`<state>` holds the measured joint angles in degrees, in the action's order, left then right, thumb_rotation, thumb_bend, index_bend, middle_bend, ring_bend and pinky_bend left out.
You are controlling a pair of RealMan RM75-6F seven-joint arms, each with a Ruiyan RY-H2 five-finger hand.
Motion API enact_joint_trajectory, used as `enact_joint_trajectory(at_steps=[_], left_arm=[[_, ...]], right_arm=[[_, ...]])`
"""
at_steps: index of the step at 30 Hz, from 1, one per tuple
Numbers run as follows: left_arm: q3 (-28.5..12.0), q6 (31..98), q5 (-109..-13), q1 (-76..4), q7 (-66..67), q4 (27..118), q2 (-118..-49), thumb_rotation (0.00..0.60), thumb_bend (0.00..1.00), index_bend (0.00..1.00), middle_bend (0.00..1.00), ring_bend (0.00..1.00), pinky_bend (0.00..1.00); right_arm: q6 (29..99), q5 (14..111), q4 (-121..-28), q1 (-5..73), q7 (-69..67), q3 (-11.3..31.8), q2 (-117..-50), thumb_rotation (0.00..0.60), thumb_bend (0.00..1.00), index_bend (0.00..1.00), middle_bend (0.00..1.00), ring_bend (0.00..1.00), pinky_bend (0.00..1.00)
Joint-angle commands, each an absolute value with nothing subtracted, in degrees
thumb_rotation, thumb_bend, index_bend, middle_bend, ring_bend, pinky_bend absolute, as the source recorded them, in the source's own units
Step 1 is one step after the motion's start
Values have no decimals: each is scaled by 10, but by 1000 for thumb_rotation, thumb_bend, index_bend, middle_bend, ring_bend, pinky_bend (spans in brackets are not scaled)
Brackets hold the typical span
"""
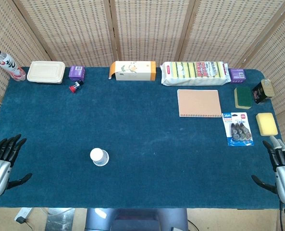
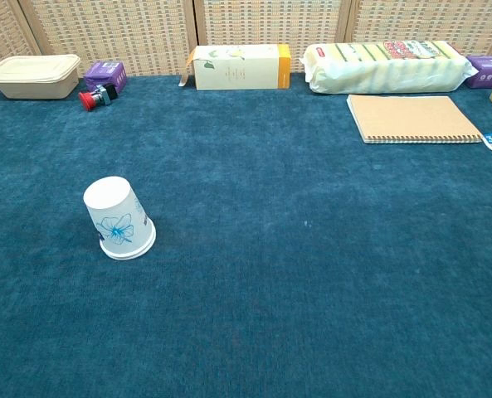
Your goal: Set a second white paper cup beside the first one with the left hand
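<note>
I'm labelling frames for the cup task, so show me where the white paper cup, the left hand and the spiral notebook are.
white paper cup (image 2: 119, 219): chest view, on its printed side wall.
left hand (image 1: 2, 158): head view, on the middle of the hand.
spiral notebook (image 1: 199, 103): head view, on the centre of its tan cover.

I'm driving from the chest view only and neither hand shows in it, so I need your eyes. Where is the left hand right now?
Observer: The left hand sits at the table's near left corner, fingers spread, holding nothing.
Operator: Is it close to the white paper cup?
Observer: No, the white paper cup stands apart to its right, with bare blue cloth between them.
Operator: And the right hand?
Observer: The right hand is at the near right corner, also empty with fingers apart.
Operator: Any second cup for me to pick up?
Observer: I see only that one cup in the head view; no second one shows anywhere on the table.
</note>
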<state>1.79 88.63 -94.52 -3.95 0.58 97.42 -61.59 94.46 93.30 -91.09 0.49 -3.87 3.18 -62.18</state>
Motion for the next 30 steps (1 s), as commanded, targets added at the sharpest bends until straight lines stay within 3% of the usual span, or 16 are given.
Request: enact_joint_trajectory(at_steps=[1, 8, 16, 22, 30], left_arm=[[19, 885, -946, -40, 6, 974, -616, 600, 143, 0, 0, 0, 0], [19, 840, -964, -70, 43, 1000, -610, 600, 142, 0, 0, 0, 0], [-19, 678, -882, -164, 144, 1102, -577, 600, 143, 0, 0, 0, 0], [-45, 577, -784, -230, 194, 1127, -594, 600, 157, 0, 0, 0, 0], [-58, 556, -721, -272, 237, 1103, -655, 600, 161, 0, 0, 0, 0]], right_arm=[[945, 932, -911, 4, -41, 32, -621, 600, 64, 17, 0, 0, 0], [944, 917, -920, 0, -48, 36, -610, 600, 63, 25, 0, 0, 0], [942, 912, -930, -1, -52, 38, -603, 600, 64, 29, 0, 0, 0], [931, 904, -930, 0, -52, 36, -600, 600, 64, 29, 0, 0, 0], [933, 900, -934, -3, -61, 38, -594, 600, 63, 29, 0, 0, 0]])
